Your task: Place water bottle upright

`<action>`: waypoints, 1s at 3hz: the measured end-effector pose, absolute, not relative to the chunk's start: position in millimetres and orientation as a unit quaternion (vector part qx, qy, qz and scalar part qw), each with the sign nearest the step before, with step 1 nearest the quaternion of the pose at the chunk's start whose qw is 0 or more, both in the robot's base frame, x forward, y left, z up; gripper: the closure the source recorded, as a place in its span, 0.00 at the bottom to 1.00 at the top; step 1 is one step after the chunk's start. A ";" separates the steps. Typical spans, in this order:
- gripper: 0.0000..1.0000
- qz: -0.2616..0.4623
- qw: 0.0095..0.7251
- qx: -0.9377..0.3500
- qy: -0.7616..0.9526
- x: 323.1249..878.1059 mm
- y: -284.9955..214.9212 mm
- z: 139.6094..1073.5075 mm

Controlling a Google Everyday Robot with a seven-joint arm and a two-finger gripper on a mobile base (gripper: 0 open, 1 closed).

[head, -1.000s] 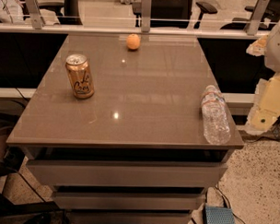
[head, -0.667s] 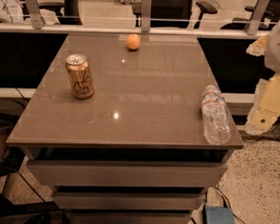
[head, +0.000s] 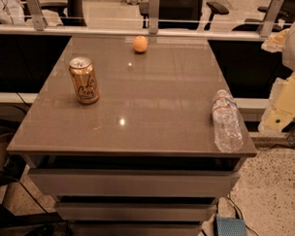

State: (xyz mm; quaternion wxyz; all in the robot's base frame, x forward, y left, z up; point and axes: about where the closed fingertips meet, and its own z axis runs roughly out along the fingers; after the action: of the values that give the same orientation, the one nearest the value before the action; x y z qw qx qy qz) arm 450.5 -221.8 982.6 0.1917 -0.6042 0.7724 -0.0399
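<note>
The water bottle (head: 226,123) is clear and ribbed, with a white cap and a thin white-red label band. It lies on its side near the front right corner of the grey-brown table (head: 153,91), cap pointing to the far side. My gripper (head: 283,103) shows as a cream and white part of the arm at the right edge of the camera view. It is beyond the table's right side, apart from the bottle and well above table height.
A gold soda can (head: 83,80) stands upright at the left of the table. An orange (head: 140,44) sits near the far edge. A glass railing with metal posts (head: 153,13) runs behind the table. Drawers (head: 130,182) are below, and a blue box (head: 231,231) is on the floor.
</note>
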 end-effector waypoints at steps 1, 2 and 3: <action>0.00 -0.035 0.208 -0.624 0.753 468.3 -224.1 979.1; 0.00 -0.033 0.209 -0.678 0.704 486.9 -216.5 969.5; 0.00 -0.036 0.200 -0.732 0.650 498.9 -213.9 959.9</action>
State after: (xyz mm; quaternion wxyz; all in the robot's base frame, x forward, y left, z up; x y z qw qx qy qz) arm 498.9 -213.9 959.9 0.2002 -0.7319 0.6503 -0.0362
